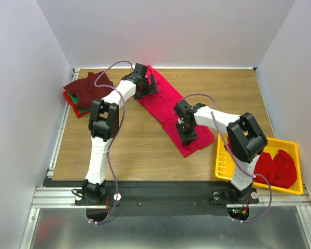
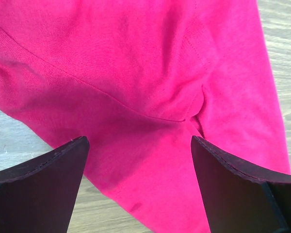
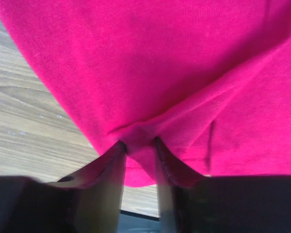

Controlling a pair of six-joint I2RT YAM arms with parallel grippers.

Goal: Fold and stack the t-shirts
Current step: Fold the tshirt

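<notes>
Crimson t-shirt (image 1: 168,104) lies in a long band from the far edge of the counter (image 1: 135,150) toward its near-right corner.
Soft, light knit, limp and likely to sag and crease, so a pinch at a hem or corner should suit it best. Right gripper (image 3: 138,145) is closing on a fold at the near end; left gripper (image 2: 140,145) hangs wide over the far end, holding nothing.

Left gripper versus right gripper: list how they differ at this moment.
The left gripper has its jaws wide apart, clamping nothing. The right gripper has its jaws narrowly apart around a fold of the crimson t-shirt. The left gripper is at the far end of that t-shirt, and the right gripper is at its near end, closer to the yellow tray. Both work the same t-shirt, which lies diagonally across the table.
</notes>
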